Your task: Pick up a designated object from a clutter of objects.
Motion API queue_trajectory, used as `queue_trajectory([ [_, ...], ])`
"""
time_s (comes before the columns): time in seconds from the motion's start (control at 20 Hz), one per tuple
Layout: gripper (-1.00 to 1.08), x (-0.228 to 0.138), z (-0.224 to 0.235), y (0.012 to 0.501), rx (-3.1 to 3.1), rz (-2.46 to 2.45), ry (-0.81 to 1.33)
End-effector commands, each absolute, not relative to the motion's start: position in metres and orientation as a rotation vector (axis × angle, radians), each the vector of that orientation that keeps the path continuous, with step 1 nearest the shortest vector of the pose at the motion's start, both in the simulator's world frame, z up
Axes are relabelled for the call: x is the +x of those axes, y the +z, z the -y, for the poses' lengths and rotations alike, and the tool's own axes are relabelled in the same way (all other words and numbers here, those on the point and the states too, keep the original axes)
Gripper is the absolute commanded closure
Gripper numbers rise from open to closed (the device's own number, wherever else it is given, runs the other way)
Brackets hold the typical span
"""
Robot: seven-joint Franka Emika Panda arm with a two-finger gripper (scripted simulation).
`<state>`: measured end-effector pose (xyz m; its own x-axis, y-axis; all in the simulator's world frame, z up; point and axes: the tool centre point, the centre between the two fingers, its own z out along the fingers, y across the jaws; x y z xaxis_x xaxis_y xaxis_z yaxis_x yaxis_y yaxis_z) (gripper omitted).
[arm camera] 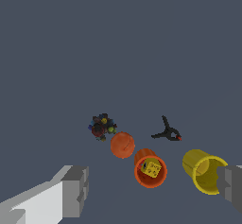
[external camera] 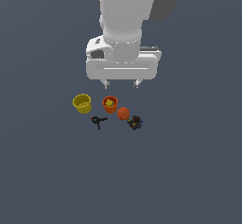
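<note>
The dark speckled lump (external camera: 135,122) lies on the grey floor at the exterior view's right end of the clutter, touching or almost touching the orange ball (external camera: 123,113). It also shows in the wrist view (arm camera: 101,126), next to the ball (arm camera: 122,145). My gripper (external camera: 122,83) hangs open and empty above and behind the clutter, its fingers (arm camera: 75,191) spread wide. The orange cup (external camera: 110,104) holds a yellow piece. The yellow cup (external camera: 82,103) is leftmost. The thin black piece (external camera: 98,121) lies in front of the cups.
The grey floor (external camera: 189,171) stretches around the clutter on all sides. In the wrist view the orange cup (arm camera: 150,168), yellow cup (arm camera: 203,170) and thin black piece (arm camera: 167,132) lie between the fingers' span.
</note>
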<state>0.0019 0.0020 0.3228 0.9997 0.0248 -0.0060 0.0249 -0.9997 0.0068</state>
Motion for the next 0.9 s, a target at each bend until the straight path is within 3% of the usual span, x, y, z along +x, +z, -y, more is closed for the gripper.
queue_trajectory([
  [0.0,-0.92,0.002,-0.002,0.323,3.134,-0.039,-0.009],
  [0.85,-0.92,0.006,-0.026,0.324,3.103,-0.212,0.020],
])
